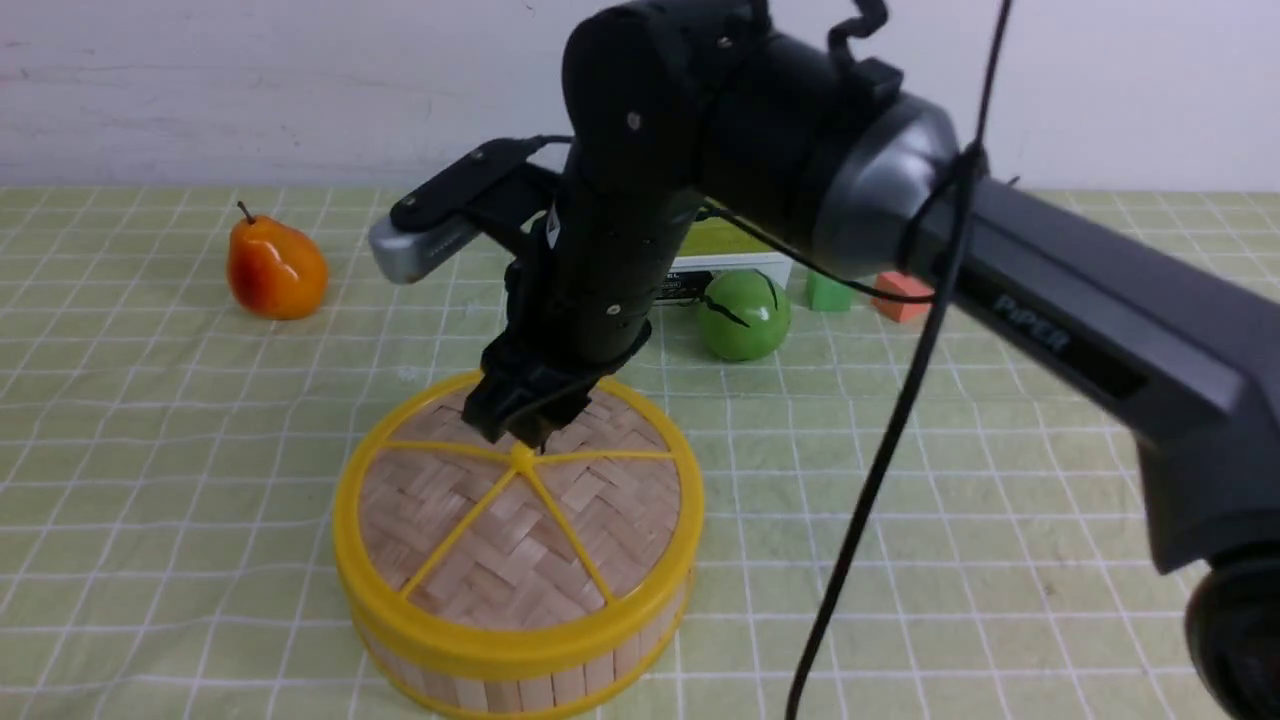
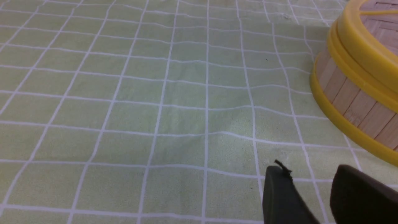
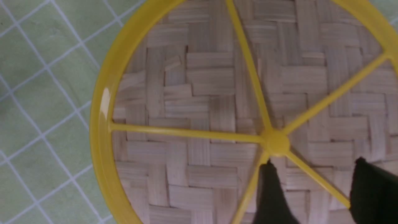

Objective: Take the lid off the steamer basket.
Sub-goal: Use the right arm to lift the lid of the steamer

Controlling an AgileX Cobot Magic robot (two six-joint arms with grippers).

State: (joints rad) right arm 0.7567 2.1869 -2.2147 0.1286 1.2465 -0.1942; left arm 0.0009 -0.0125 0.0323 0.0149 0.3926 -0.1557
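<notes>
The lid (image 1: 520, 520), woven bamboo with a yellow rim, spokes and centre knob (image 1: 522, 458), sits on the steamer basket (image 1: 540, 690) at the near middle of the table. My right gripper (image 1: 525, 428) hangs just above the lid, a little behind the knob. In the right wrist view the lid (image 3: 199, 93) fills the frame; the right gripper (image 3: 314, 161) is open, its fingers astride one spoke beside the knob (image 3: 275, 142). My left gripper (image 2: 307, 169) is open and empty, low over the cloth beside the basket (image 2: 351, 99), whose lid rim (image 2: 363, 46) shows.
An orange pear (image 1: 275, 268) stands at the far left. A green apple (image 1: 744, 313), a white box with green lid (image 1: 730, 255), a green block (image 1: 828, 290) and an orange block (image 1: 902, 298) sit behind the basket. The right arm's cable (image 1: 880, 470) hangs down.
</notes>
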